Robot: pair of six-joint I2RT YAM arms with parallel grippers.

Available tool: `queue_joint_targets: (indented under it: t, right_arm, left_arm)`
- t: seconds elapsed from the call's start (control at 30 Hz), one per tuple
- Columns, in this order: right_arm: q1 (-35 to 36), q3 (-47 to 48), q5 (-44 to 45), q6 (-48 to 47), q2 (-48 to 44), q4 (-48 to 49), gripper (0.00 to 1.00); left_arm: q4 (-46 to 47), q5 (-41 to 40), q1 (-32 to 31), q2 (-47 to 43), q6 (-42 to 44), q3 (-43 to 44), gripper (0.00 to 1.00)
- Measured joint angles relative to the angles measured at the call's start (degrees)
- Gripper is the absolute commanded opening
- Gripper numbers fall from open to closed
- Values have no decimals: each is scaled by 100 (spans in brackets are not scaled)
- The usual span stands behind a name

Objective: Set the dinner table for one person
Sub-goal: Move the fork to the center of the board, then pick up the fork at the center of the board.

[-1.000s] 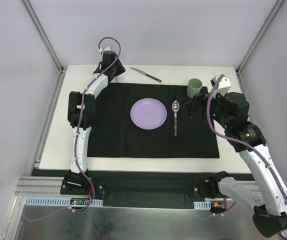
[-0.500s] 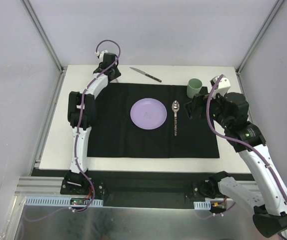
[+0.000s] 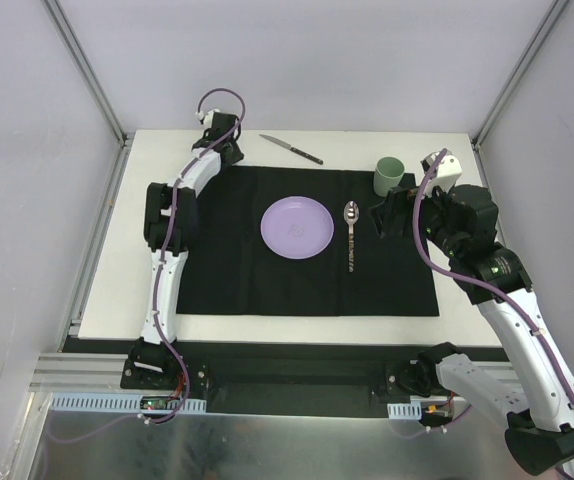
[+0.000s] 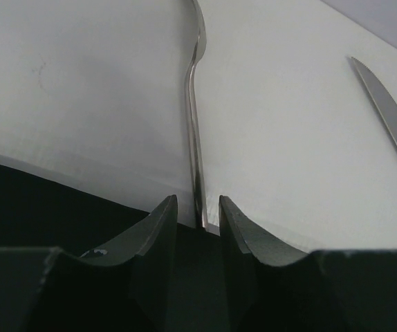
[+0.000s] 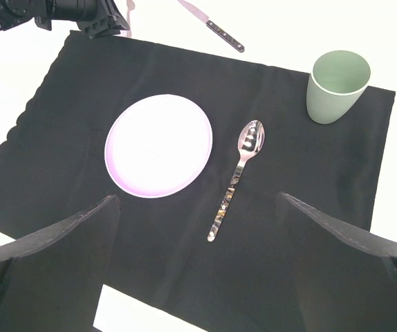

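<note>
My left claw (image 4: 197, 220): part open, astride a thin metal utensil handle (image 4: 192, 138), gaps either side; my right claw (image 5: 197, 199): spread wide, empty.
Handle lies over the dinner table (image 3: 447, 150), just past the far left edge of the black mat (image 3: 227, 270).

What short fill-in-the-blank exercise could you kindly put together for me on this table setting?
1. The spoon lies on the black mat, to the ___ of the purple plate.
2. The green cup stands ___ on the mat's far right corner.
3. The ___ lies off the mat, on the bare dinner table.
4. The right gripper hovers above the mat with its jaws ___.

Missing words: right; upright; knife; open.
</note>
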Motion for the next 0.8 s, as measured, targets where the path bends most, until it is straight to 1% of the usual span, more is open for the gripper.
queue_joint_targets:
  t: [0.4, 0.47, 0.8]
  right_arm:
    - [-24, 0, 0, 0, -11, -4, 99]
    - [-24, 0, 0, -2, -20, -4, 99]
    - [-26, 0, 2, -2, -37, -17, 99]
  left_arm:
    - [-439, 164, 81, 278, -61, 715, 30]
    - [-494, 249, 131, 313, -122, 765, 32]
    - [-636, 660, 378, 535, -420, 857, 34]
